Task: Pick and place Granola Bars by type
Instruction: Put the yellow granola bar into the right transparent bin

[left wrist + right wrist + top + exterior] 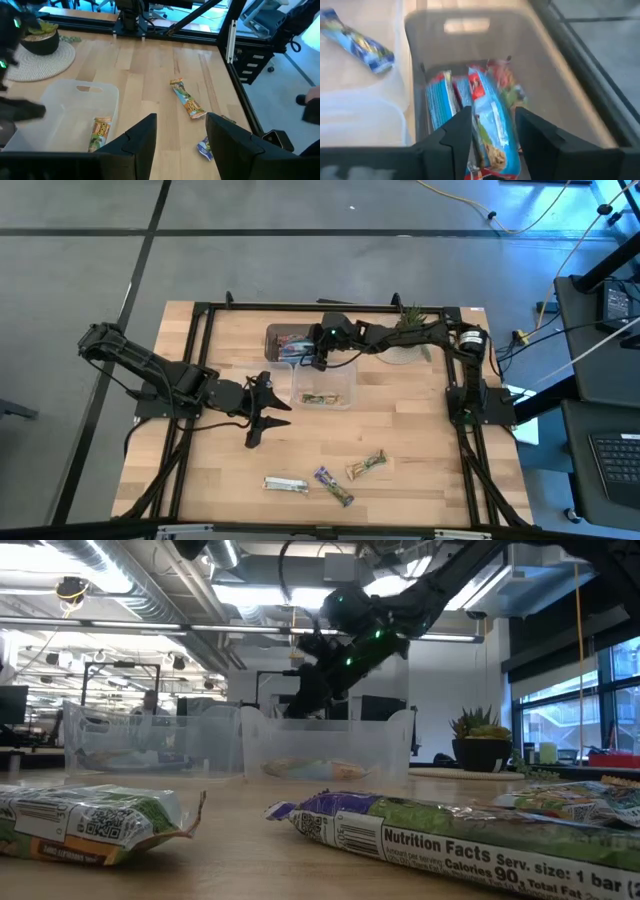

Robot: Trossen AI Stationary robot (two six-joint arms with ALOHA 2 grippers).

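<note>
My right gripper (pixel 492 135) hangs open over the upper-centre tub (pixel 288 340) of blue bars (pixel 487 117), while three Granola Bars (pixel 332 476) wait unsorted, lower centre.

three flat wrapped granola bars (pixel 323 477) lie loose at the near table edge | green-tan bar (pixel 319 398) in clear tub | blue-white bars (pixel 470 107) piled in far tub

Two clear plastic tubs (pixel 325 385) sit mid-desk (pixel 400 420); a potted plant (pixel 408 330) on a round mat stands near the far edge.
</note>
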